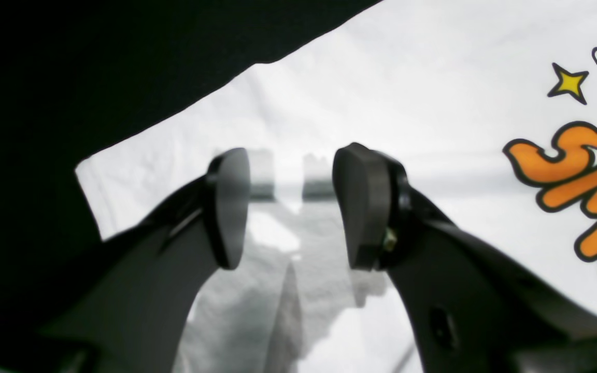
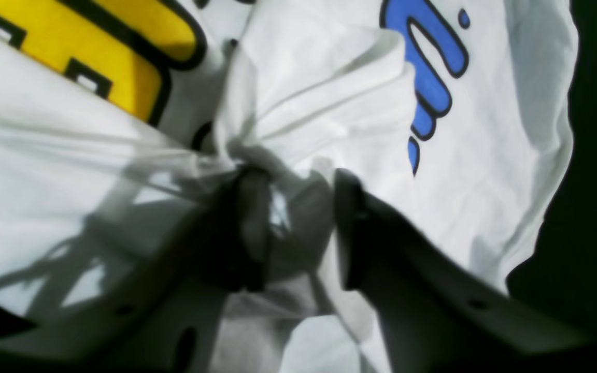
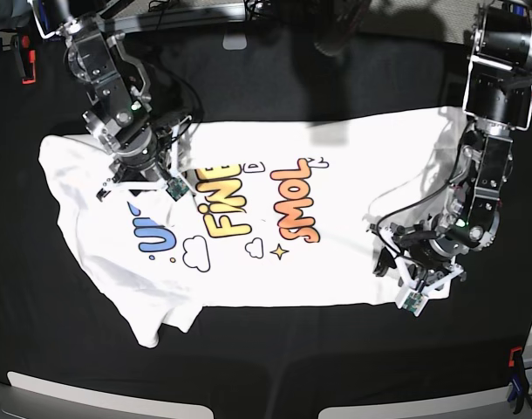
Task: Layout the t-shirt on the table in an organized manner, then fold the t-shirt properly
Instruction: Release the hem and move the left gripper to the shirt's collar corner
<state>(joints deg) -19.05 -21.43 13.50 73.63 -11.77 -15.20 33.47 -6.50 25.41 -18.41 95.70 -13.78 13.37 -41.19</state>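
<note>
Your right gripper (image 2: 298, 228) hides part of the blue lettering (image 2: 428, 77), its jaws closing on a bunched fold of the t-shirt (image 3: 248, 236), which lies print-up and mostly spread on the black cloth table (image 3: 275, 367). Your left gripper (image 1: 290, 207) hangs with jaws apart and empty over the shirt's plain white hem corner, and its arm covers that edge in the base view.

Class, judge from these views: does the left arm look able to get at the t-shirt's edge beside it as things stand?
Probably yes: the left gripper hangs open over the t-shirt, whose edge lies just beyond on the table, with nothing between.
</note>
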